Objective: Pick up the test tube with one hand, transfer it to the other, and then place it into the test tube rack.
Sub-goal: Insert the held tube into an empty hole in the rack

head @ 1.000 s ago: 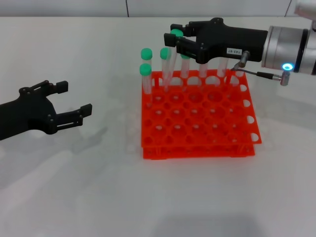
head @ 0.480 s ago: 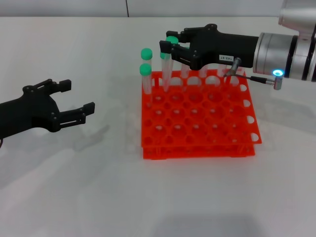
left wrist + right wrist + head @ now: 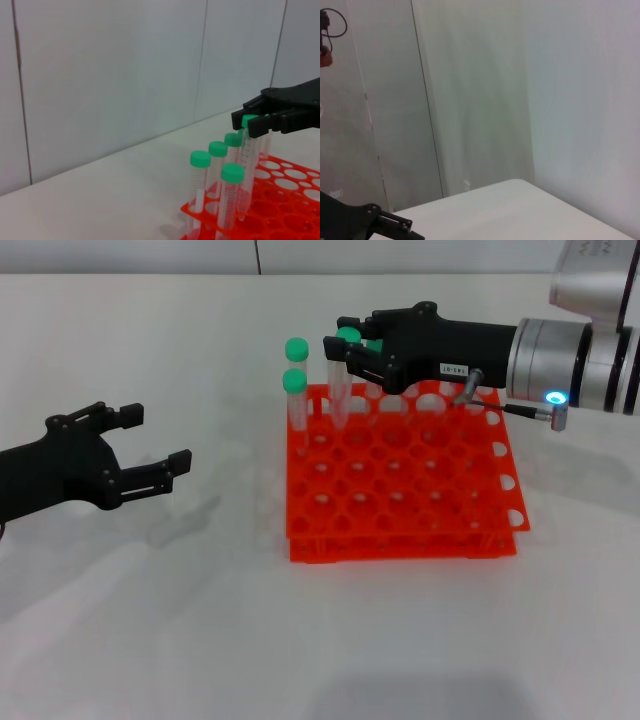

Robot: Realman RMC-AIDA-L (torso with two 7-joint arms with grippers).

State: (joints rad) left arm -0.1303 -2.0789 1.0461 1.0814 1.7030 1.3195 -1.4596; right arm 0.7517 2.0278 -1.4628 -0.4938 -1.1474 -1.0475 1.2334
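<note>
The orange-red test tube rack (image 3: 400, 485) stands on the white table, right of centre. My right gripper (image 3: 345, 345) hovers over the rack's back left corner, shut on the green cap of a test tube (image 3: 340, 390). The tube hangs upright with its lower end down in the second row from the back. In the left wrist view this gripper (image 3: 252, 125) pinches the same cap (image 3: 248, 120). My left gripper (image 3: 152, 440) is open and empty, low over the table well to the left of the rack.
Several other green-capped tubes (image 3: 294, 385) stand in the rack's back left holes, close to the held one; they also show in the left wrist view (image 3: 232, 192). A cable and plug (image 3: 540, 412) hang under the right wrist. A wall runs behind the table.
My right gripper has lowered the held tube and shifted slightly left, so the cap sits nearer the other tubes' caps. The left gripper has barely moved.
</note>
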